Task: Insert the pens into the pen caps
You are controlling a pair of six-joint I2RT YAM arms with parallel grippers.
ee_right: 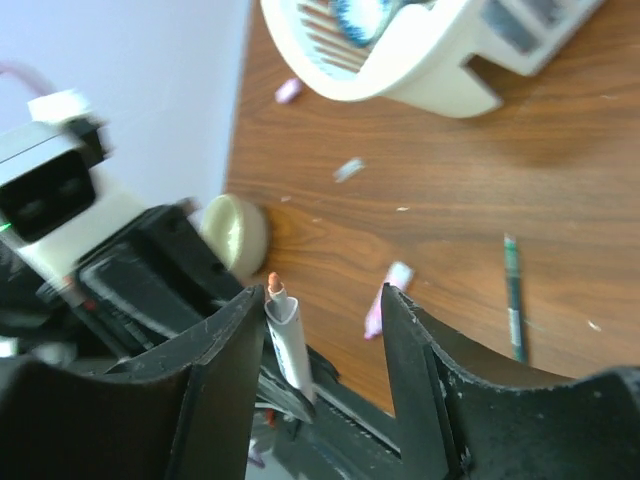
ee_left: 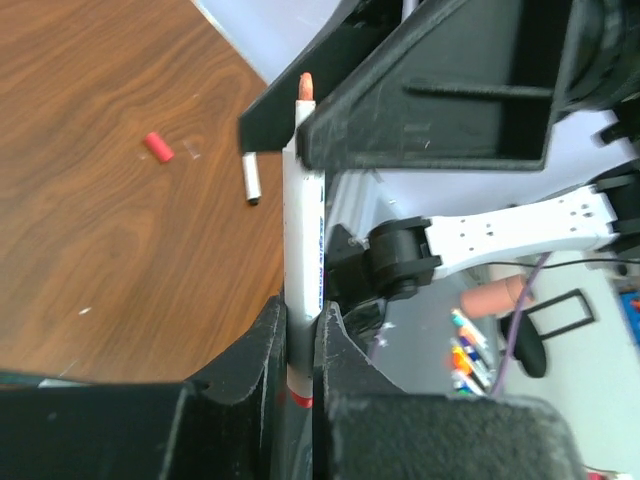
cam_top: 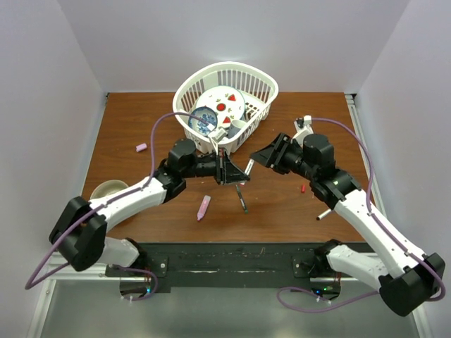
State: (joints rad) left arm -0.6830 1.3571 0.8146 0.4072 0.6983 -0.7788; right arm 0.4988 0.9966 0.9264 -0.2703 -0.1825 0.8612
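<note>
Pink marker (cam_top: 204,208) and dark pen (cam_top: 242,197) lay on table, near side of basket (cam_top: 273,90). Left gripper (ee_left: 300,318), just before basket, was clenched on white pen (ee_left: 303,220). Bare orange tip showed only in wrist views. Right gripper (ee_right: 322,298) stood open, jaws either side of tip. Red cap (ee_left: 157,146) lay right of basket, pink cap (cam_top: 141,148) left. Top view alone showed both.

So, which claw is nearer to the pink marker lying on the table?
Left. The left claw, shut on a white pen, hangs just beyond the pink marker, slightly to its right; the right claw is farther right, past the left claw.
</note>
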